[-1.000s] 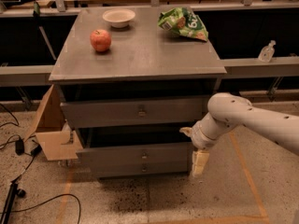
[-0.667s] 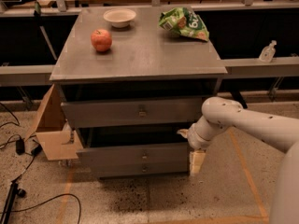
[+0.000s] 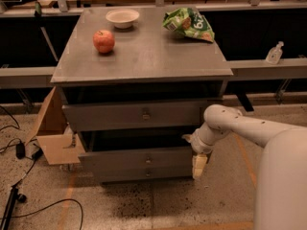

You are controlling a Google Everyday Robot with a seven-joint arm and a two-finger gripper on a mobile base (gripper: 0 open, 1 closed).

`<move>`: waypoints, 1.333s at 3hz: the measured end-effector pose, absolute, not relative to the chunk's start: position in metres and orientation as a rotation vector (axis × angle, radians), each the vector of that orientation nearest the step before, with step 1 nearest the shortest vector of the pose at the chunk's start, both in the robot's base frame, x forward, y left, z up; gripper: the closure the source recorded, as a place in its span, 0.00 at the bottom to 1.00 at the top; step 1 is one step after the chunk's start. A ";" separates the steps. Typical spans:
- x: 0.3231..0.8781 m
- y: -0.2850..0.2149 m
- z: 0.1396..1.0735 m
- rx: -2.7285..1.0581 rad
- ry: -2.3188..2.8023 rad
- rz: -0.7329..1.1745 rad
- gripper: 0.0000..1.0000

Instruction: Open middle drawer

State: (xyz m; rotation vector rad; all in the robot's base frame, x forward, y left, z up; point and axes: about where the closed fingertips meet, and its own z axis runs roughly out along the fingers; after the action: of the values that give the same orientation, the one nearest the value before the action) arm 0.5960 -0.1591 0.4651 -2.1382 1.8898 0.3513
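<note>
Heads up on where you are: your claw (image 3: 199,165) hangs pointing down at the right-hand end of the middle drawer (image 3: 120,160), right against the corner of its front or just beside it. I honestly can't tell from this angle whether it's touching. The claw is released. It reads as two pale fingers spread wide apart at the end of the arm (image 3: 240,126), and I don't see anything held in it.

The bit that matters is that the drawer front's long axis runs side to side across the view, and its little metal knob (image 3: 147,160) sits dead centre. That puts the knob well off toward the left of the view from your claw, at about the same height. So you're at the right level but parked on the end, not on the handle.

The middle drawer is the second front down, under the taller top drawer (image 3: 105,116) and just above the lowest drawer (image 3: 120,175). There's a dark gap above its front, so I'd guess it's already out a bit.

My take is that you either slide across to the knob or hook the end edge and pull toward the camera. The apple (image 3: 103,41) up on the table (image 3: 148,63) could roll if you yank.
</note>
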 end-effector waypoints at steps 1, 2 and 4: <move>0.608 -0.167 0.447 -2.096 1.929 0.349 0.00; 0.618 -0.168 0.437 -2.077 1.940 0.355 0.18; 0.619 -0.159 0.418 -2.071 1.921 0.436 0.64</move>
State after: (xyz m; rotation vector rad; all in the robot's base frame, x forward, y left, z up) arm 0.6188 -0.1587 0.4181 -2.0711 1.9207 0.4359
